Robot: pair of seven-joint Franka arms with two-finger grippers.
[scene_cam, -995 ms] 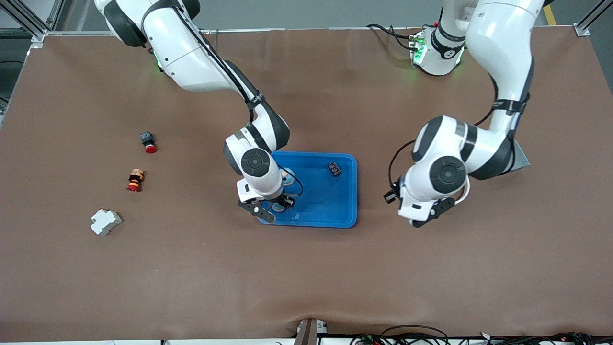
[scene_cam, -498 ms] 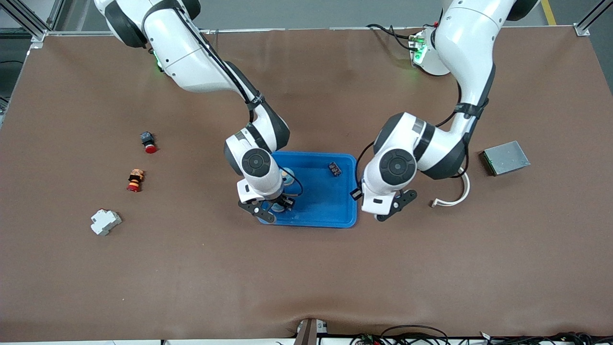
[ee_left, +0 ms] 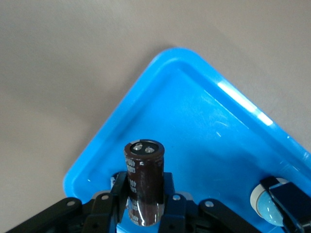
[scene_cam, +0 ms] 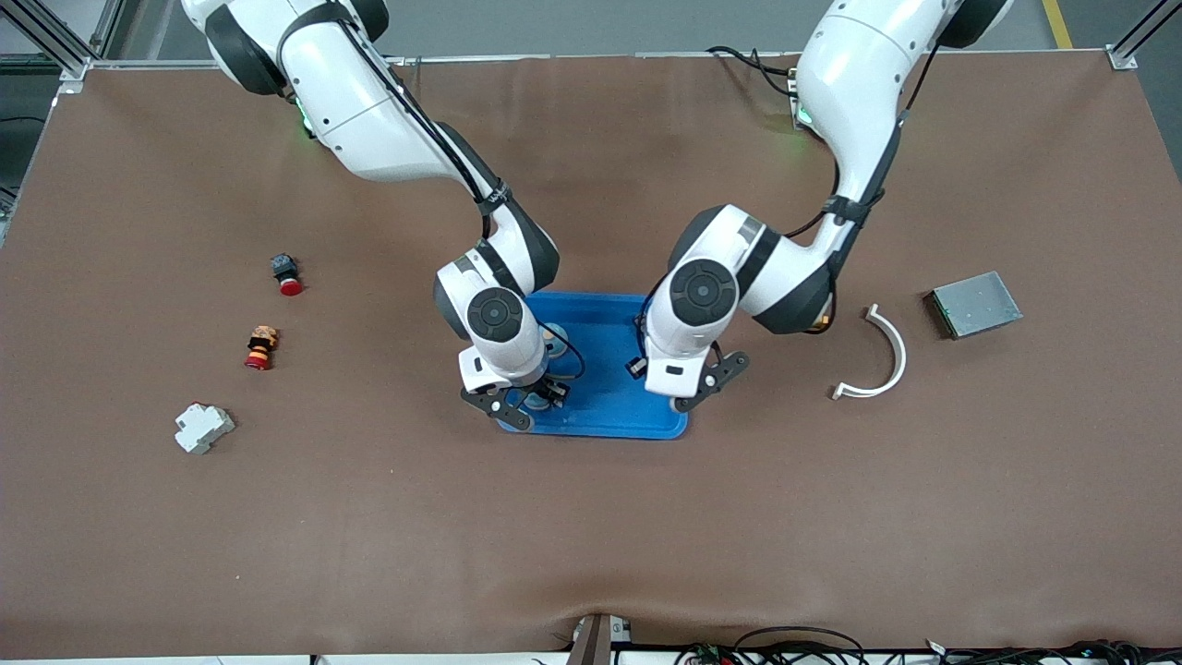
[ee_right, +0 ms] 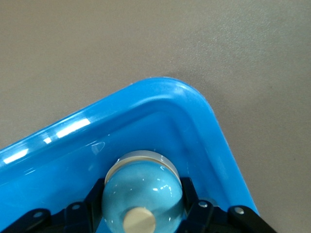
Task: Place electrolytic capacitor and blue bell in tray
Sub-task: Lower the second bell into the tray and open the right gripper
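left tool point(ee_left: 144, 206): pinching upright electrolytic capacitor point(ee_left: 144, 177) over a corner of tray point(scene_cam: 609, 411) | right tool point(ee_right: 142, 208): fingers against both sides of blue bell point(ee_right: 143, 187), low in another tray corner | tray: front-view centre, on table point(scene_cam: 591, 536)

1. Left arm bent down toward bench centre, left gripper point(ee_left: 144, 213) clamped on a capacitor point(ee_left: 144, 180).
2. Right arm reaches down, right gripper point(ee_right: 143, 213) fingers around a bell point(ee_right: 143, 189).
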